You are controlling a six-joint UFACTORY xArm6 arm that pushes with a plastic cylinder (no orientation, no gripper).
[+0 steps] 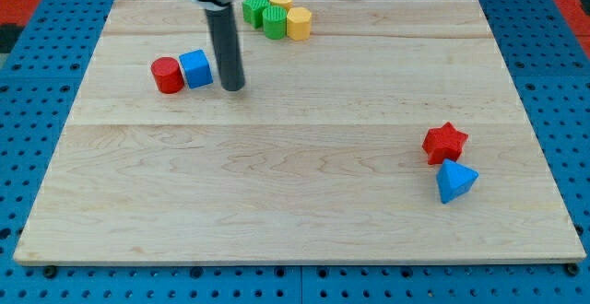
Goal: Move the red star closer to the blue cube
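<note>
The red star [445, 142] lies at the view's right, touching a blue triangular block [455, 181] just below it. The blue cube [195, 68] sits at the upper left, touching a red cylinder [168, 76] on its left. My tip [234, 87] rests on the board just to the right of the blue cube, a small gap away, and far to the left of the red star.
A cluster of two green blocks [265, 14] and two yellow blocks [293, 17] sits at the view's top centre, right of the rod. The wooden board [295, 212] lies on a blue perforated table.
</note>
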